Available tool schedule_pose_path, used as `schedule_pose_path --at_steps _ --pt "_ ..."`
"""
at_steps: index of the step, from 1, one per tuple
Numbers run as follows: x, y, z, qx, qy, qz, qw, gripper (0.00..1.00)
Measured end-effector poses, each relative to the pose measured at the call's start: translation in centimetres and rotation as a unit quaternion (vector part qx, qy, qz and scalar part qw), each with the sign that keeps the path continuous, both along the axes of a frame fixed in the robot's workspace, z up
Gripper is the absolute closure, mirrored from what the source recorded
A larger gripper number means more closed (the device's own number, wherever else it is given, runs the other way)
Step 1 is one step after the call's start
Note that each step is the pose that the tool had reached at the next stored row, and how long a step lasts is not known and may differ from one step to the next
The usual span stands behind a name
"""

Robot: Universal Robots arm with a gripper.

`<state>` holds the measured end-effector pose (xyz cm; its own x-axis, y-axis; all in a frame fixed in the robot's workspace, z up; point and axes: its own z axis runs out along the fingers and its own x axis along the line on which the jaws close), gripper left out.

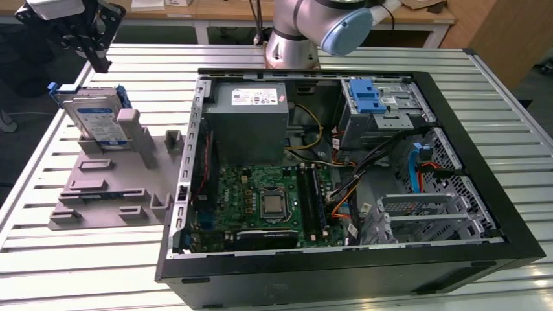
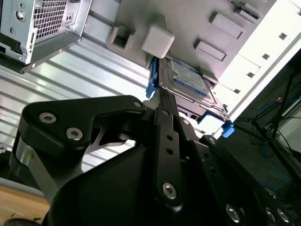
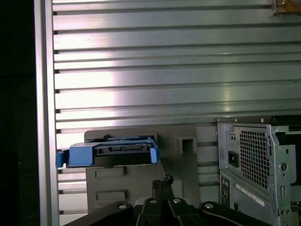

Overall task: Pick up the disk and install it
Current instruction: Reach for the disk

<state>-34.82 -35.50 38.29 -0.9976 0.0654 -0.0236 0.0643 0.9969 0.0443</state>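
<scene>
**Disk standing in its grey stand, gripper above it with nothing in it**

Disk (image 1: pixel 93 116) stands on edge in a slot of a grey plastic stand (image 1: pixel 112 188). The stand lies on the slatted metal surface (image 1: pixel 103 272) at the exterior view's left. The disk's blue-and-white label faces the near side, and its blue carrier frame shows along the edges. A grey post of the stand rises just beside it, on the side nearer the case.

The gripper (image 1: pixel 97 59) hangs above the far end of the disk, apart from it, and has hold of nothing. Whether it is open or closed I cannot tell.

In the first wrist view the disk (image 3: pixel 110 153) is seen edge-on, with its blue frame on top of the grey stand (image 3: pixel 181 162). In the second wrist view the labelled face (image 2: pixel 186 77) shows beyond the black gripper body.

To the exterior view's right of the stand, the open computer case (image 1: pixel 346 275) lies on its side. Inside it are a grey power-supply box (image 1: pixel 250 107) at the far left and a green motherboard (image 1: pixel 268 201) on the near side. A metal drive bay with a blue latch (image 1: pixel 376 100) sits at the far right. The arm's base (image 1: pixel 289 45) stands beyond the case, on the far side of the surface.
</scene>
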Motion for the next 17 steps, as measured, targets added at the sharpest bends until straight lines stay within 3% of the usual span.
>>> schedule_pose_path --at_steps 17 --pt "-1.52 0.0 -0.08 0.0 0.0 0.0 1.0 0.89"
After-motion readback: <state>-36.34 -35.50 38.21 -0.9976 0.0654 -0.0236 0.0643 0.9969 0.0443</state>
